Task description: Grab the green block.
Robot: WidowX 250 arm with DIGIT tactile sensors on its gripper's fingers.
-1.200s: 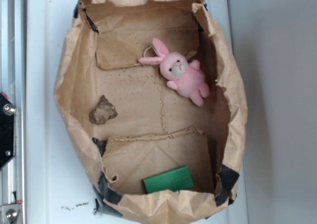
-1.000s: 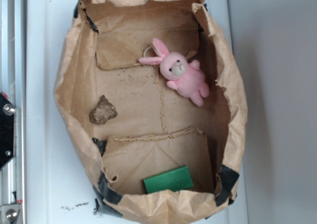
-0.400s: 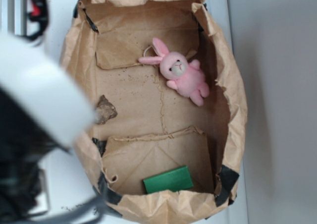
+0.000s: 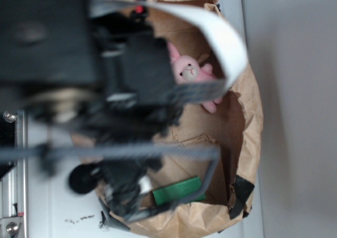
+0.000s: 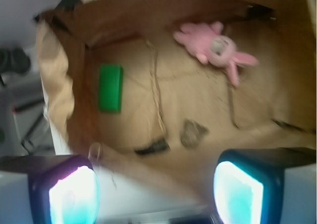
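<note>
Inside the bag: three loose things, counted below.
Paper bag [image 5: 52,92]: one, brown and crumpled, open at the top, with dark tape at its corners; it stands on a white surface [image 4: 42,196].
Green block [image 5: 110,87]: one, flat and bright green, lying on the bag floor near one end wall; in the exterior view [image 4: 181,190] both its ends show, with only a cable crossing its lower right edge.
Pink bunny [image 5: 216,48]: one plush, lying at the far end of the bag from the block, well apart from it.
Brown rock [image 5: 192,133]: one lumpy piece on the floor, between the two ends, near a side wall.
Arm [image 4: 121,90]: one, black and blurred, covering most of the exterior view.
Gripper [image 5: 156,187]: one, above the bag's edge; its two fingers [image 5: 64,189] stand wide apart, nothing between them, touching no object.
</note>
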